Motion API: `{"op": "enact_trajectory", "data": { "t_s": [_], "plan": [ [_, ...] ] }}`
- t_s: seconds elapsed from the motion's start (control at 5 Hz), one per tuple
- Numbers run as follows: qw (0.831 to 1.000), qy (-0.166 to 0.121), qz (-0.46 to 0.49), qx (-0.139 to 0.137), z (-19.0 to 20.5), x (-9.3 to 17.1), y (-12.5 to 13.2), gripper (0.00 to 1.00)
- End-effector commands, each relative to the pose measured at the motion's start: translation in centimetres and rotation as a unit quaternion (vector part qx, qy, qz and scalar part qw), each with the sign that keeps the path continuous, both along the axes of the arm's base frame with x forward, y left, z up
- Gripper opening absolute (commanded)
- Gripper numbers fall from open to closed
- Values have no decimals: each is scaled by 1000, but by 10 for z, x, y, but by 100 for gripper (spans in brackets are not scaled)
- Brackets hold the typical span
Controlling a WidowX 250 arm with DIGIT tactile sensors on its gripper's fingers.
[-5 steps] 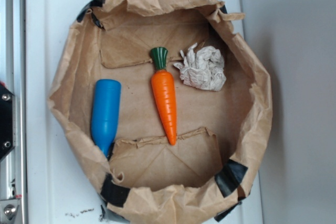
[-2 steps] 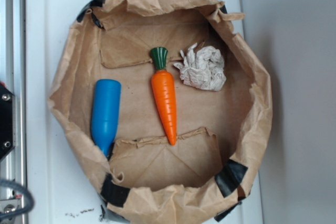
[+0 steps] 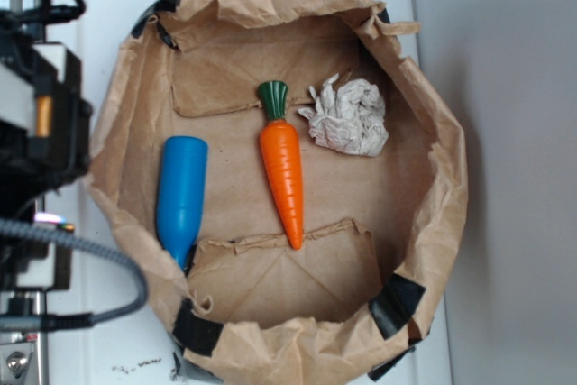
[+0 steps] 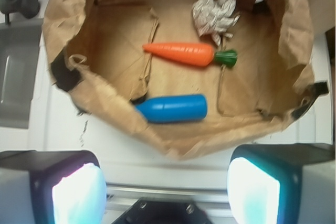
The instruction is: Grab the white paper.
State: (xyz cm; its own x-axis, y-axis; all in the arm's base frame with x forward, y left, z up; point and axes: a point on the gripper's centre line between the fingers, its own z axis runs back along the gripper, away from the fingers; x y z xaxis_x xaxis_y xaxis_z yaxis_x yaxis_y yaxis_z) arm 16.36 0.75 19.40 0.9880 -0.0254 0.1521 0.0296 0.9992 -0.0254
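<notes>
The white paper [image 3: 347,117] lies crumpled inside the brown paper bag [image 3: 446,178], which is splayed open and flattened so its walls ring a shallow floor. In the exterior view the wad sits in the upper right part of that floor, just right of the green top of the orange carrot [image 3: 284,169]; whether the two touch cannot be told. The carrot lies lengthwise down the middle, its tip pointing toward the bottom of the picture. A blue bottle [image 3: 181,197] lies left of the carrot, well apart from the paper and close against the left wall of the bag. Black tape patches [image 3: 397,304] mark several spots on the bag's rim. The bag rests on a white bench [image 3: 99,331]. The robot arm [image 3: 36,132], dark with cables, stands at the left edge of the exterior view, outside the bag. In the wrist view the gripper [image 4: 167,192] hangs over the bench on the near side of the bag, its two fingers [image 4: 71,192] spread wide apart with nothing between them, and the white paper [image 4: 214,15] shows at the far side of the bag floor, beyond the carrot [image 4: 181,53] and bottle [image 4: 173,108].
</notes>
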Motion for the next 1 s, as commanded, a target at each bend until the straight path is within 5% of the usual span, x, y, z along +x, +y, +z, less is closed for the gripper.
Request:
{"op": "enact_trajectory", "data": {
  "t_s": [0.0, 0.2, 0.8],
  "plan": [
    [1000, -3, 14, 5, -13, 67, 1, 100],
    [1000, -9, 22, 15, -23, 92, 3, 100],
    [1000, -9, 22, 15, -23, 92, 3, 100]
  ]
}}
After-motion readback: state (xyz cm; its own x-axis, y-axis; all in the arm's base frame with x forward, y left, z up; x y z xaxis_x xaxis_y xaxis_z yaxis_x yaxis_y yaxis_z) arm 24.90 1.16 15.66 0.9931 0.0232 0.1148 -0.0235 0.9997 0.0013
